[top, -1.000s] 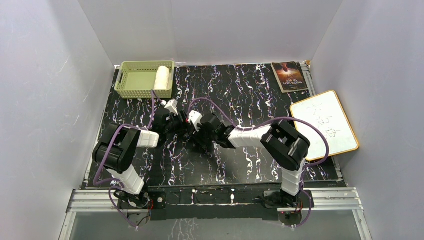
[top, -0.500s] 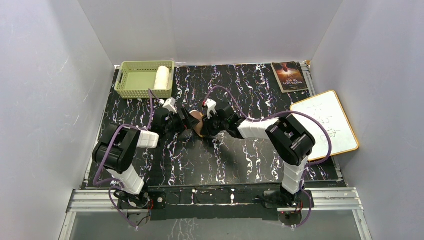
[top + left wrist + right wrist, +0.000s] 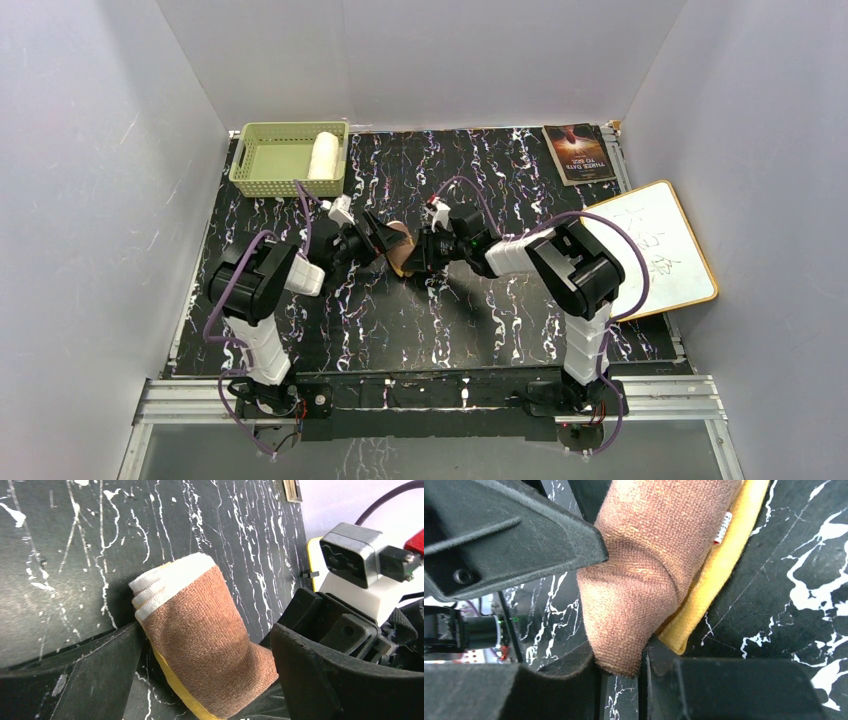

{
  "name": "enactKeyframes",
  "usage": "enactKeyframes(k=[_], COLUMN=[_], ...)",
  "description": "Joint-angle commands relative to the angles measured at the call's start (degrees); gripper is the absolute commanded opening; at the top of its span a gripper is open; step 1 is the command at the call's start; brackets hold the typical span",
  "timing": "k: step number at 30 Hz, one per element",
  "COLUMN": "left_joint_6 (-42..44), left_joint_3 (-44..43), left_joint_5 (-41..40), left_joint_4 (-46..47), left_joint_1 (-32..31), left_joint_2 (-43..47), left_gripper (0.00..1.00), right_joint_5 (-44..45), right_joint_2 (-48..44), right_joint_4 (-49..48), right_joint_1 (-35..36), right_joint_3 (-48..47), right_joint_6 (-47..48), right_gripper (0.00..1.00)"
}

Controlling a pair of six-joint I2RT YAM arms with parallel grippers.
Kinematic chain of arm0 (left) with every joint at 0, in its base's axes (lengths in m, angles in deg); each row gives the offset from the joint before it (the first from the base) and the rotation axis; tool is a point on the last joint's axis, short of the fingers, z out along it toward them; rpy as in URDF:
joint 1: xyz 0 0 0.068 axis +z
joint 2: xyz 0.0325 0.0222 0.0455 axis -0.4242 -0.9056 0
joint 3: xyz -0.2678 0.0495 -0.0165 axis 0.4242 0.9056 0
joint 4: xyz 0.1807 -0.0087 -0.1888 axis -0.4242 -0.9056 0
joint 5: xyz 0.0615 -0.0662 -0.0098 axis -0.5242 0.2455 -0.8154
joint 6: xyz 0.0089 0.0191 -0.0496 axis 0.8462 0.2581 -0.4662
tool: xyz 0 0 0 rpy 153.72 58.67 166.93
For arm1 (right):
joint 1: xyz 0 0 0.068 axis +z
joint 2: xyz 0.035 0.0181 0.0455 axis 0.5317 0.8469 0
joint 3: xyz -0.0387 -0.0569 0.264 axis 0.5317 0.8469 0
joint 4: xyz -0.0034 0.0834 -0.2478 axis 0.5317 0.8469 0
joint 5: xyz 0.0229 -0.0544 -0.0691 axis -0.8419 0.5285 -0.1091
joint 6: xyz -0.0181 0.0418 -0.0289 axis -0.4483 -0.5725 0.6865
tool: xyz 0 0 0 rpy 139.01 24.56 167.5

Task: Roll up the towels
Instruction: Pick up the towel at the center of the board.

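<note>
Now brown-orange towel roll [image 3: 398, 246] at table centre, long axis roughly 12–6. Right gripper [image 3: 418, 252], at its 3 o'clock, pinches roll's end. Left gripper [image 3: 375, 238], at 9 o'clock, gapes wide, straddling, gripping nothing. Cream towel [image 3: 322, 155] rolled in basket [image 3: 270, 160], 11 o'clock.

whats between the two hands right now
The rolled brown-and-yellow towel, in the top view; the right hand pinches it, the left hand is open.

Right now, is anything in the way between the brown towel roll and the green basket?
Yes. The open left gripper sits between the brown towel roll and the green basket, jaws around the roll, while the right gripper pinches it. A cream towel roll fills the basket's right end.
</note>
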Motion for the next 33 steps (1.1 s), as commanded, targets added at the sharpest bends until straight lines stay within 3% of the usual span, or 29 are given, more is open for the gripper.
enactKeyframes(k=[1, 10, 20, 26, 33], left_joint_6=[-1.67, -4.92, -3.73, -4.0, -8.67], left_joint_3=[0.99, 2.02, 2.4, -0.38, -1.22], left_joint_5=[0.31, 0.37, 0.42, 2.25, 3.03], left_joint_4=[-0.1, 4.85, -0.35, -5.28, -2.53], left_joint_1=[-1.84, -3.08, -3.12, -3.26, -4.47], left_joint_2=[-4.49, -8.6, -7.79, -8.73, -9.98], left_gripper=[0.98, 0.97, 0.97, 0.97, 0.97], right_joint_5=[-4.2, -9.17, -13.13, -15.18, -16.61], right_joint_2=[1.12, 2.89, 3.21, 5.14, 7.27], right_joint_4=[-6.77, -23.53, -43.0, -50.45, -52.34], right_joint_1=[-0.79, -3.72, -8.12, -8.14, -7.69], right_joint_3=[1.61, 7.01, 12.78, 13.13, 12.74], right_joint_6=[-6.52, -18.99, -27.98, -31.54, -32.28], right_gripper=[0.12, 0.11, 0.11, 0.11, 0.11])
